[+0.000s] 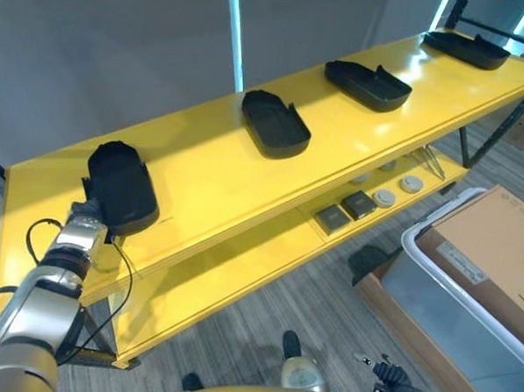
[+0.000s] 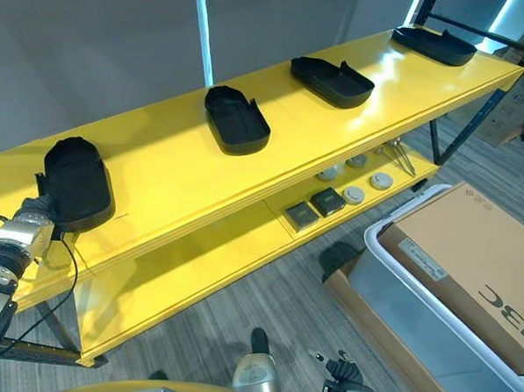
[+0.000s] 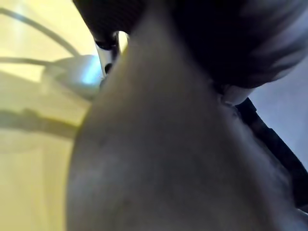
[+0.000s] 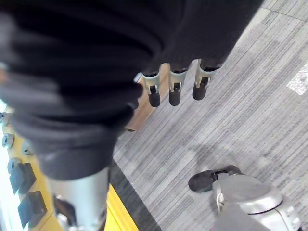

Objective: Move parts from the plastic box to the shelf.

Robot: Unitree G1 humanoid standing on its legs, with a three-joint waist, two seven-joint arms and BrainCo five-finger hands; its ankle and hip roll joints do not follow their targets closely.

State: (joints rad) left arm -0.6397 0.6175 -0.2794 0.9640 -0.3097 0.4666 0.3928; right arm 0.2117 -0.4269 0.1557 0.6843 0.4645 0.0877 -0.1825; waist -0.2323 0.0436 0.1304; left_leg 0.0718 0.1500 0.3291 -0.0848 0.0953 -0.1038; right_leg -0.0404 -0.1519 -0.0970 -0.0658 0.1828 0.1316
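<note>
Nearest the cam is the left arm, coming up from the lower left w/ the left hand tucked under the near end of a black part at the far left of the yellow shelf; fingers are hidden behind/under that part so can't tell if they're curled on it or just resting. That part sits on the top board, set back from the front edge. Moving right along the same board: a 2nd black part, a 3rd black part, and a 4th black part at the far right end, all lying apart from each other in a row. On the lower board, under the middle-right stretch, two dark square blocks lie side by side, w/ a few small round discs just right of them. Further right on the floor is the plastic box, a brown cardboard box sitting on top of it. Right hand hangs over grey carpet in its wrist cam, fingers straight-ish and relaxed, nothing in it.
</note>
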